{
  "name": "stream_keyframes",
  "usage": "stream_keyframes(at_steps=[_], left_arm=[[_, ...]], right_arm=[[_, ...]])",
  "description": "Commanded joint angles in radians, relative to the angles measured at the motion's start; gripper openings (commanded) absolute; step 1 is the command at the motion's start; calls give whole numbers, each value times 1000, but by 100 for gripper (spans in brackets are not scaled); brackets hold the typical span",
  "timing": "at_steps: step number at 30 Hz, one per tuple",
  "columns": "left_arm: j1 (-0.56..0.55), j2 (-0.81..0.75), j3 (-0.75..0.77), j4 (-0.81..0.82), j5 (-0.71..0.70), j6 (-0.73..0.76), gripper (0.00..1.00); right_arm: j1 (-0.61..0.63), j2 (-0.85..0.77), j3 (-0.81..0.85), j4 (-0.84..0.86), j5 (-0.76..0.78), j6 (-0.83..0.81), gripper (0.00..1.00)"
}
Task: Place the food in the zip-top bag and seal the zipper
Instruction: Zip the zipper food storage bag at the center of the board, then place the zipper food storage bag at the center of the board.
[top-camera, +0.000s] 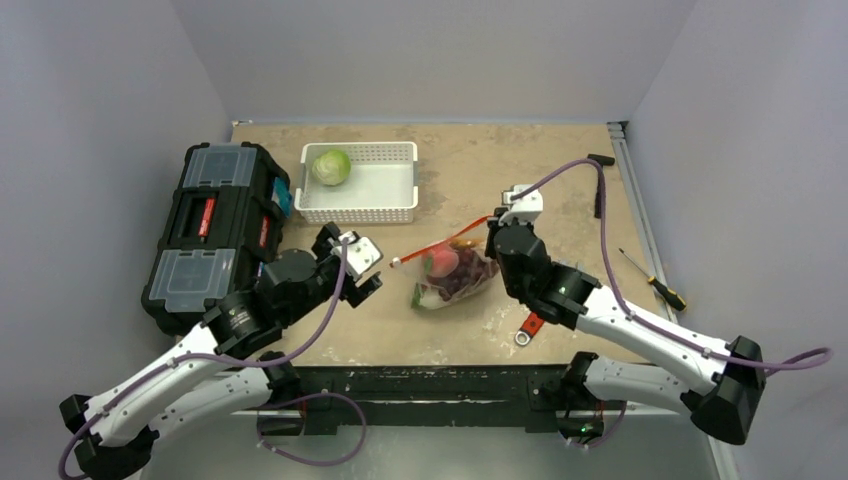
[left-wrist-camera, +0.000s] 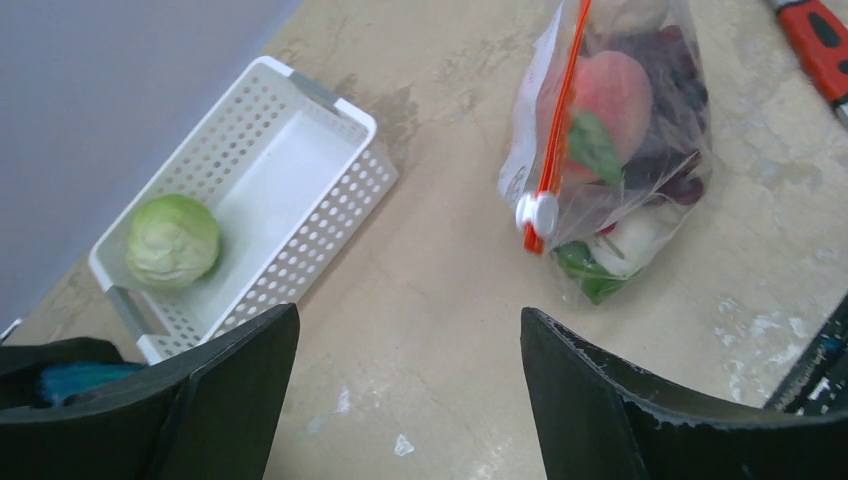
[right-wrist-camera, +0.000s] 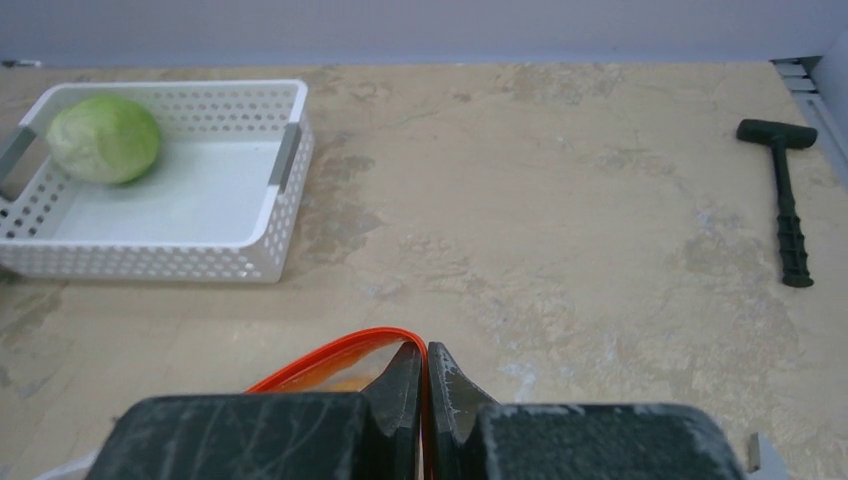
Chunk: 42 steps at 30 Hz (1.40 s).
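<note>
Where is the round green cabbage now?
Top view: the round green cabbage sits in the left end of the white slotted plastic basket, beside the black toolbox.

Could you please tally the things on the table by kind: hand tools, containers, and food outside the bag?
Hand tools: 3 (wrench, screwdriver, hammer)
Containers: 3 (toolbox, basket, zip-top bag)
Food outside the bag: 1 (cabbage)
Total: 7

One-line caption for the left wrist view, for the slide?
Open left gripper faces the filled zip-top bag, white slider on its zipper; a cabbage sits in the basket.
</note>
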Motion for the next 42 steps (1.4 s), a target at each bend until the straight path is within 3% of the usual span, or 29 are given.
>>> stream_keyframes(at_steps=[1,11,19,26,34,38,42], left_arm=[[5,-45,-7,60,-197,-30,81],[4,-60,6,35,-264,-6,76],[3,-72,16,14,-266,0,74],[5,-92,13,11,-259,5,74],[4,-80,11,8,-258,8,74],[4,-76,8,9,-265,6,74],[3,-76,7,8,-272,6,74]], right_arm=[[-147,55,115,60,-62,9,0],[-434,268,348,130,-121,-40,0],[-513,527,636,269,-40,-380,0],[-470,639,477,504,-80,-626,0],[-277,683,270,478,-170,-441,0],[-266,705,207,454,-205,-300,0],[-266,708,158,438,-160,-278,0]])
